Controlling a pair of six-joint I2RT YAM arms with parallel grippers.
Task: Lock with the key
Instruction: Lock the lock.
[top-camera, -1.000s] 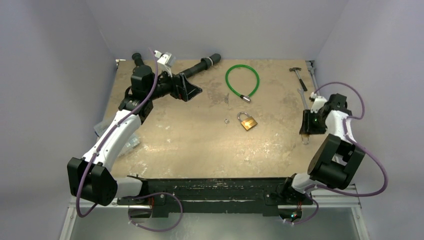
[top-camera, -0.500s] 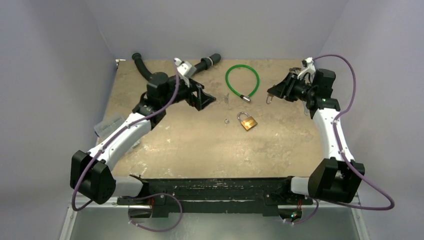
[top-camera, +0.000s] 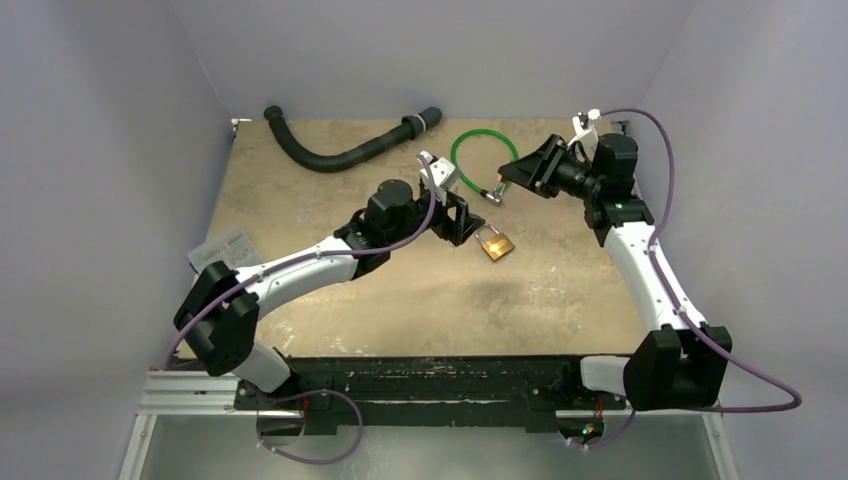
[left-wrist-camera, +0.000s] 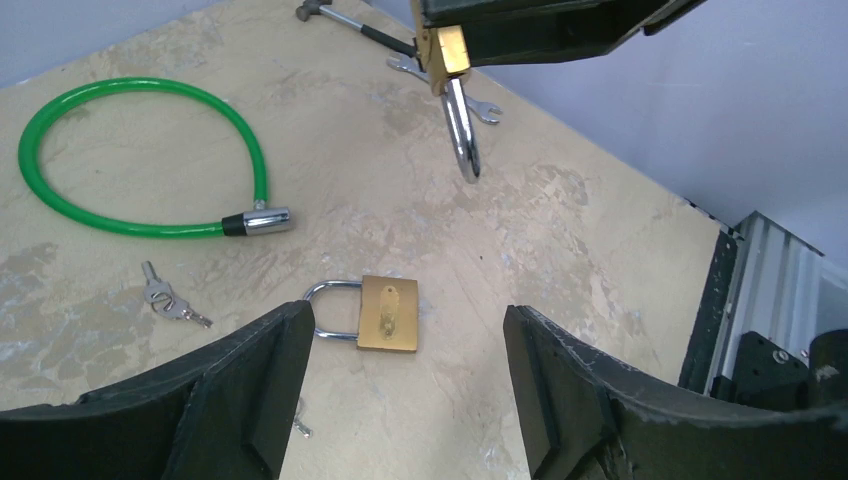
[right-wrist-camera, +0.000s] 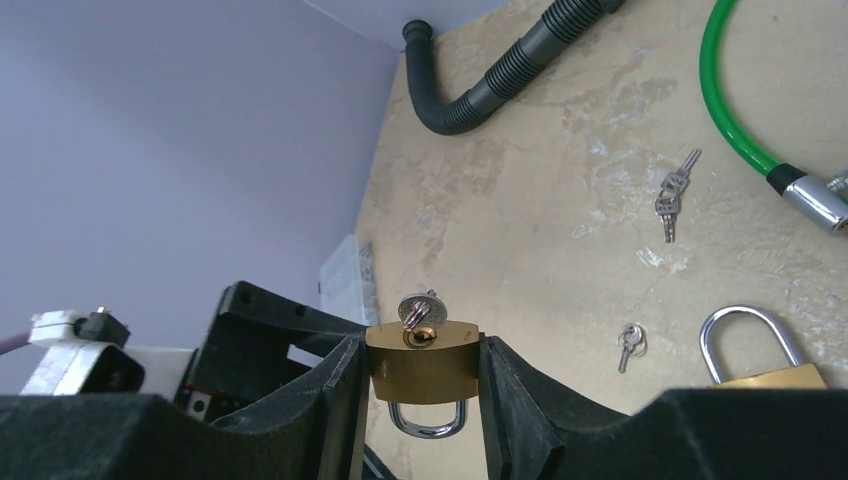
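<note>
My right gripper (top-camera: 510, 177) is shut on a small brass padlock (right-wrist-camera: 421, 362), held in the air over the back of the table with its silver shackle closed. A small silver key (right-wrist-camera: 418, 309) sticks in its keyhole. The left wrist view shows this held lock (left-wrist-camera: 450, 50) hanging above the table. A second brass padlock (top-camera: 494, 244) lies flat on the table, also seen in the left wrist view (left-wrist-camera: 388, 313). My left gripper (top-camera: 460, 214) is open and empty just left of it, with its jaws wide apart (left-wrist-camera: 405, 400).
A green cable loop (top-camera: 484, 160) lies behind the padlock. Loose key bunches (left-wrist-camera: 170, 301) (right-wrist-camera: 630, 343) lie on the table near my left gripper. A black corrugated hose (top-camera: 340, 152) lies at the back left. A small hammer (left-wrist-camera: 340, 15) and a spanner (left-wrist-camera: 440, 85) lie at the back right. A plastic box (top-camera: 225, 247) sits at the left edge.
My left arm has swung right from the hose to beside the padlock on the table. My right arm has moved from the right edge to the back middle, carrying the padlock.
</note>
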